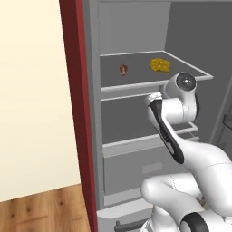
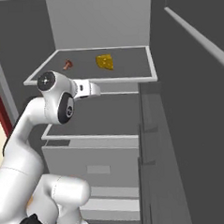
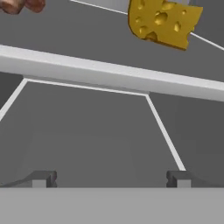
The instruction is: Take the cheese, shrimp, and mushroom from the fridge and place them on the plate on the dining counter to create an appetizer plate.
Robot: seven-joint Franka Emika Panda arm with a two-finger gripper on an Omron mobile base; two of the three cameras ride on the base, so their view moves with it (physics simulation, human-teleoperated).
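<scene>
The fridge [image 1: 136, 87] stands open in front of me. On its upper shelf [image 2: 93, 79] lie the yellow cheese [image 1: 160, 65] [image 2: 105, 62] [image 3: 162, 22] and, to its left, the small reddish-brown mushroom [image 1: 123, 69] [image 2: 68, 64] [image 3: 19, 5]. My gripper [image 3: 111, 179] is open with nothing between its fingertips. It hangs just below and in front of that shelf's pale rim [image 3: 109, 72], facing the bare shelf underneath, with the cheese above it and slightly right. The shrimp, the plate and the dining counter are out of view.
A dark red panel [image 1: 72, 90] borders the fridge on the left, with a cream wall and wooden floor [image 1: 41, 213] beyond. The open fridge door [image 2: 194, 127] stands close on the right. Grey drawers [image 2: 93, 166] sit below the shelves.
</scene>
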